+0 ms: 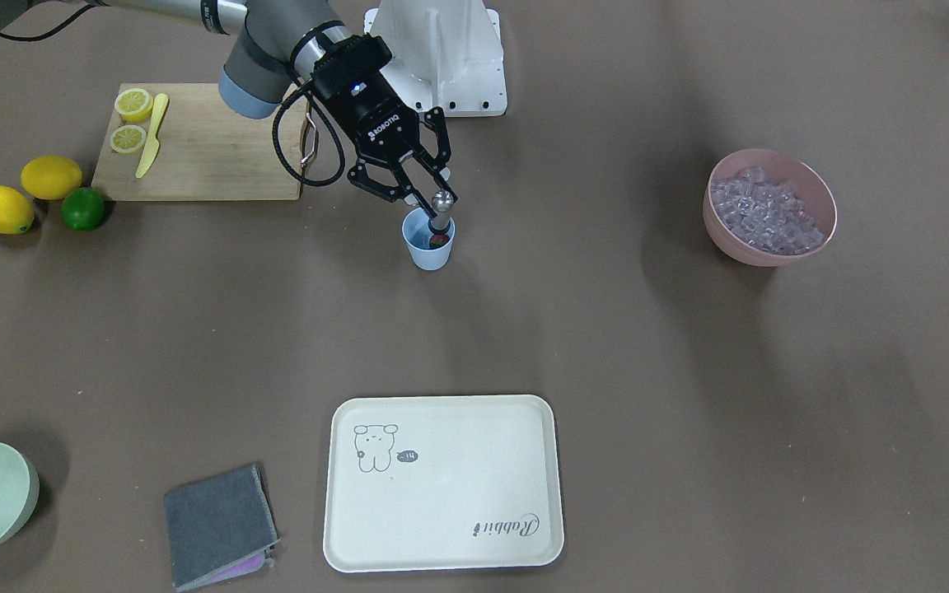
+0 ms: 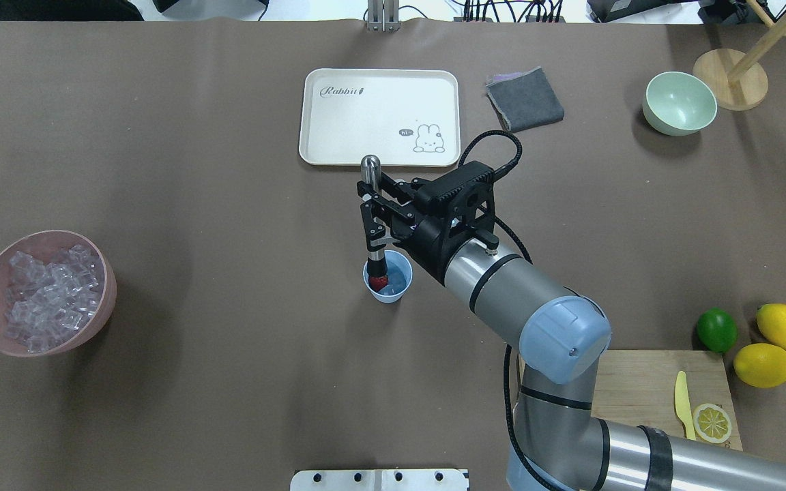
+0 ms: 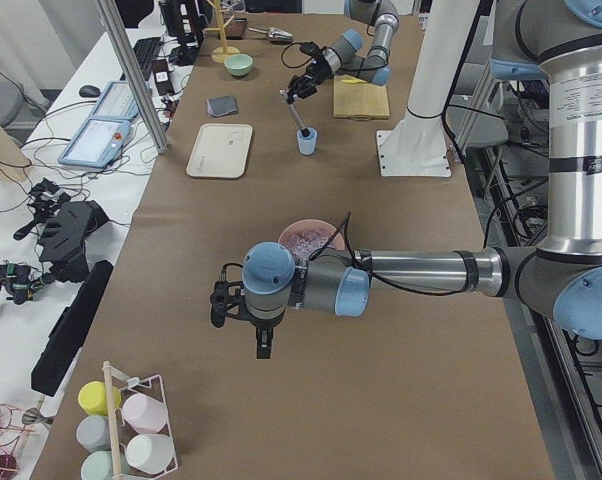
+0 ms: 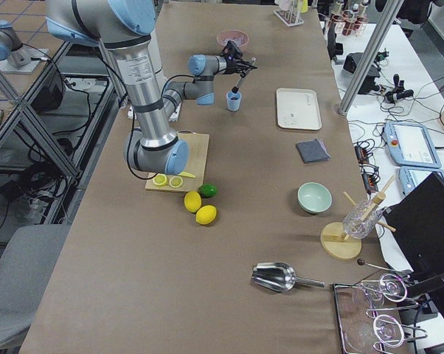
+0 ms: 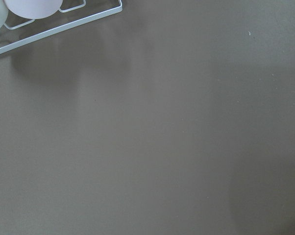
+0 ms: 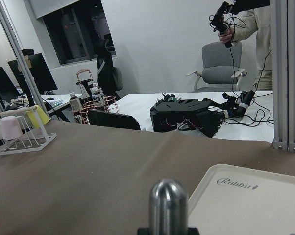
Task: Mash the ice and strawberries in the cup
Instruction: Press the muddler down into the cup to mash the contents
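Overhead exterior view: our right gripper (image 2: pixel 373 221) clamps the masher (image 2: pixel 370 174), its tip on the strawberry (image 2: pixel 380 281) at nine o'clock inside the cup (image 2: pixel 398 285) (unbraced, so it could tip). We should press straight down. Whether the left gripper (image 3: pixel 218 302) is open, we cannot tell.

White wall (image 6: pixel 152 44), grey office chair (image 6: pixel 219 66), white desk (image 6: pixel 135 104), brown-covered table (image 2: pixel 161 170)

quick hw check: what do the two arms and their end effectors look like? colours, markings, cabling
Both arms are silver-grey tubes with pale blue joint caps: right arm, left arm. Right end effector: black, skeletal linkage fingers, white ROBOTIQ lettering on the body, with a black cable looping off the wrist. Left end effector: also black, too small here for detail.
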